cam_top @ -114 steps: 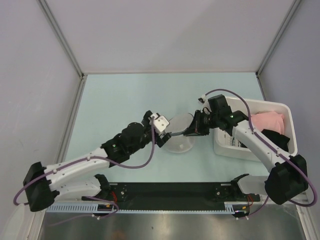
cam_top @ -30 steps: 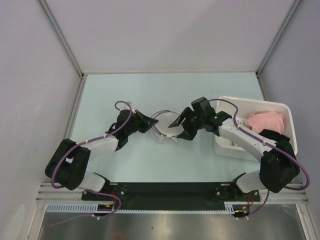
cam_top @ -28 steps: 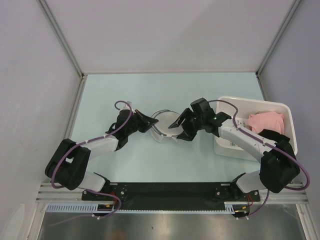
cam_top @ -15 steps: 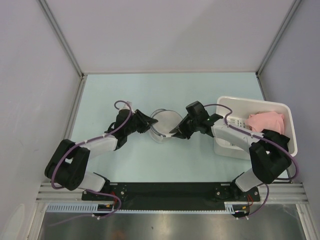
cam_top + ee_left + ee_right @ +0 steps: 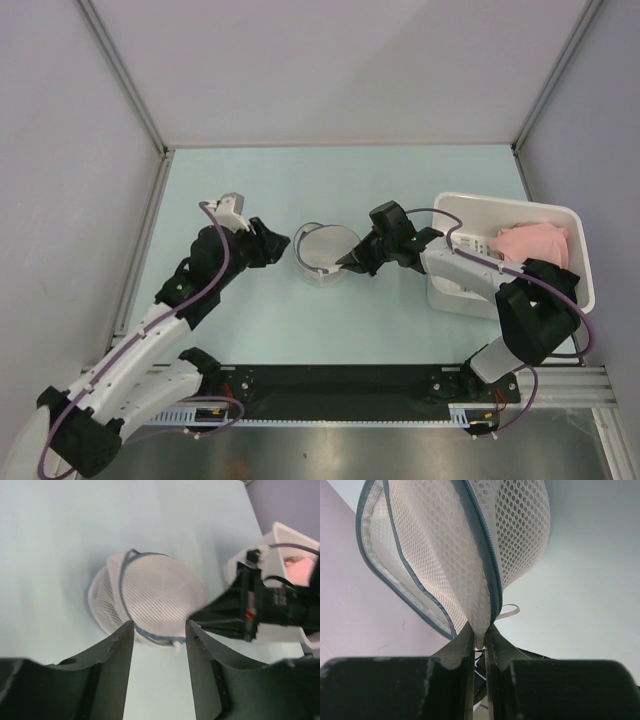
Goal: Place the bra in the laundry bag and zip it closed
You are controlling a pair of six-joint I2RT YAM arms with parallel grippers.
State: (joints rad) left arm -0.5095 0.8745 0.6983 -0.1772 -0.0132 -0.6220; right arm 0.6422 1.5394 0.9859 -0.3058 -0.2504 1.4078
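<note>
The laundry bag (image 5: 325, 252), a round white mesh pouch with a dark zipper rim, lies on the pale green table. My right gripper (image 5: 347, 265) is shut on its right edge; in the right wrist view the gripper (image 5: 479, 637) pinches the mesh (image 5: 470, 545) beside the zipper. My left gripper (image 5: 279, 244) is open and empty, just left of the bag and apart from it. In the left wrist view its gripper (image 5: 159, 630) frames the bag (image 5: 155, 597). The olive-green bra shows in no view.
A white rectangular bin (image 5: 508, 213) stands at the right with a pink garment (image 5: 535, 243) in it; my right forearm crosses its near left corner. The bin also shows in the left wrist view (image 5: 292, 536). Grey walls surround the table.
My right gripper closed on the bag's right edge. My left gripper let go of the bag's left rim and drew back to the left, its arm rising.
</note>
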